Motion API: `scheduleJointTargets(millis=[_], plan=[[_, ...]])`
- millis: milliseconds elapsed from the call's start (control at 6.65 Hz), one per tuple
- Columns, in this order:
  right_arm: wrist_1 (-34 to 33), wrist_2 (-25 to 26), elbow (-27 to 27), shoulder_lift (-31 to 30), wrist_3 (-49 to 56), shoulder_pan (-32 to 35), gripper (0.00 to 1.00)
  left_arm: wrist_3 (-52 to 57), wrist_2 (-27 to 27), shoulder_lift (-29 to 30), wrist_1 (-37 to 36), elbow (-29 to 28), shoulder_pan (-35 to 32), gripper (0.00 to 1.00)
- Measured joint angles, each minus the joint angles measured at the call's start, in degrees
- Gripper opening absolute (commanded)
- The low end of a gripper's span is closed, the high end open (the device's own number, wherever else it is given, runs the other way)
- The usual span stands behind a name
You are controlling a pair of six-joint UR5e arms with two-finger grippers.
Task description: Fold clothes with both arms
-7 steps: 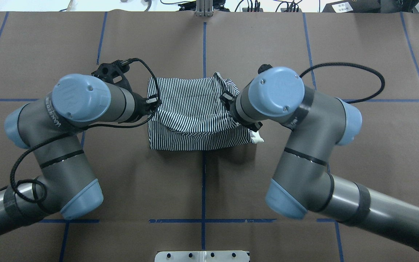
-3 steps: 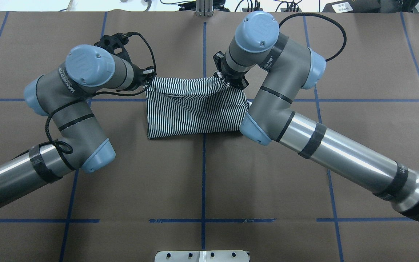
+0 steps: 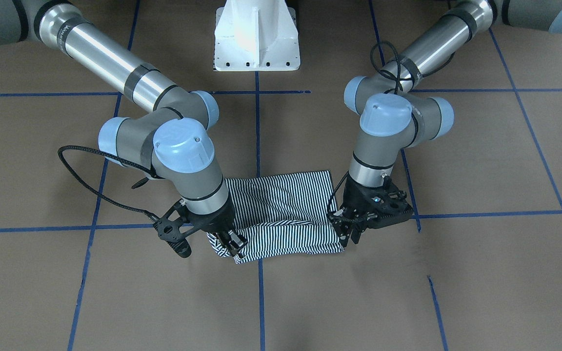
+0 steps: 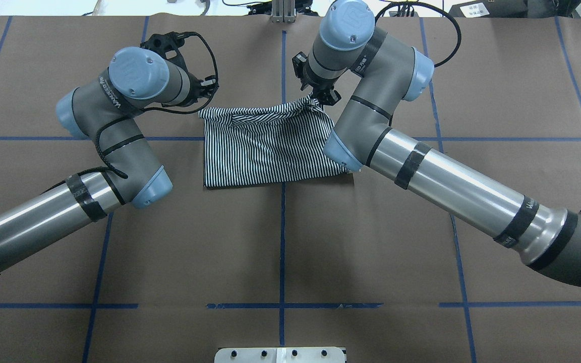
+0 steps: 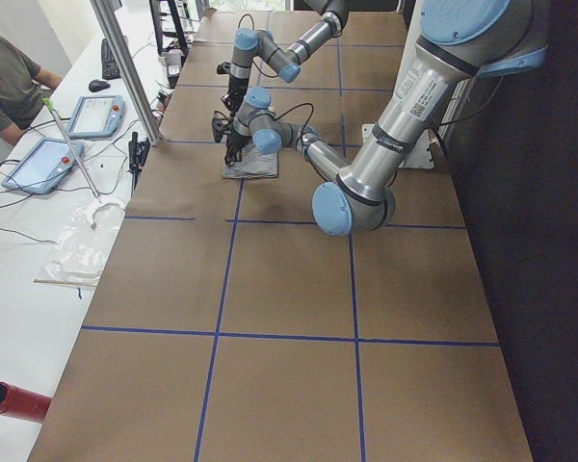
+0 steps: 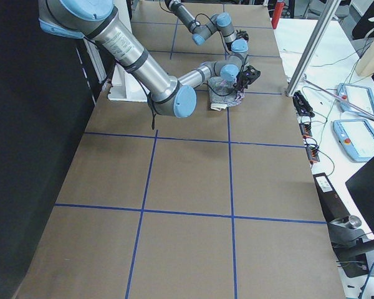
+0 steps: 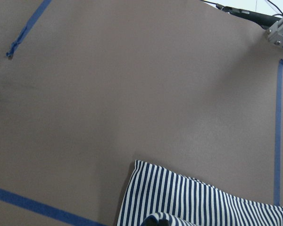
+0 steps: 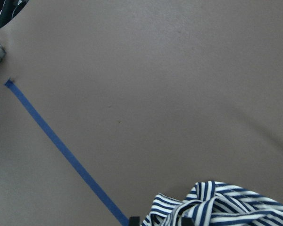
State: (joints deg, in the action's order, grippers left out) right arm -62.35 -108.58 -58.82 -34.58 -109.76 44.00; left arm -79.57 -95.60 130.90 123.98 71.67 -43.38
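The striped polo shirt point(image 4: 265, 151) lies folded into a rectangle on the brown table, beyond its middle. It also shows in the front view point(image 3: 286, 204). My left gripper point(image 3: 348, 235) is opening at the shirt's far left corner, low over the table. My right gripper point(image 3: 230, 245) is opening at the far right corner, where the cloth is bunched point(image 4: 313, 105). In the overhead view the left gripper point(image 4: 206, 97) and the right gripper point(image 4: 319, 97) are letting go of the far edge at either side. The wrist views show striped cloth at their bottom edges point(image 7: 203, 207) point(image 8: 226, 207).
Blue tape lines point(image 4: 282, 237) cross the brown table cover. The white pedestal base point(image 3: 256, 39) stands at the robot's side. An aluminium post point(image 4: 283, 10) and cables line the far edge. A side table with tablets point(image 5: 87, 115) and a seated person point(image 5: 5, 82) lie beyond it.
Both arms have swung away from the robot's base, carrying the shirt's edge over to the far side. The shirt now lies flatter, with that edge farthest from the base.
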Motion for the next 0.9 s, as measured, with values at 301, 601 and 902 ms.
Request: scheduleJointTargets(millis=[301,601,902], plan=[[2.2,-3.7,3.3,2.2,1.1,3.4,1.0,0.8,-0.8,0.9,2.6,0.8,-2.0,0.0],[2.3,-5.2,-0.3,0.7,1.2,3.6,1.0,-1.4,-4.4,0.7,-0.5,6.3,0.1,0.0],[2.0,-4.7,-7.6,-4.1,1.2,0.7,0.01,-2.4,-3.2,0.4,-2.7,7.0,5.9,0.0]])
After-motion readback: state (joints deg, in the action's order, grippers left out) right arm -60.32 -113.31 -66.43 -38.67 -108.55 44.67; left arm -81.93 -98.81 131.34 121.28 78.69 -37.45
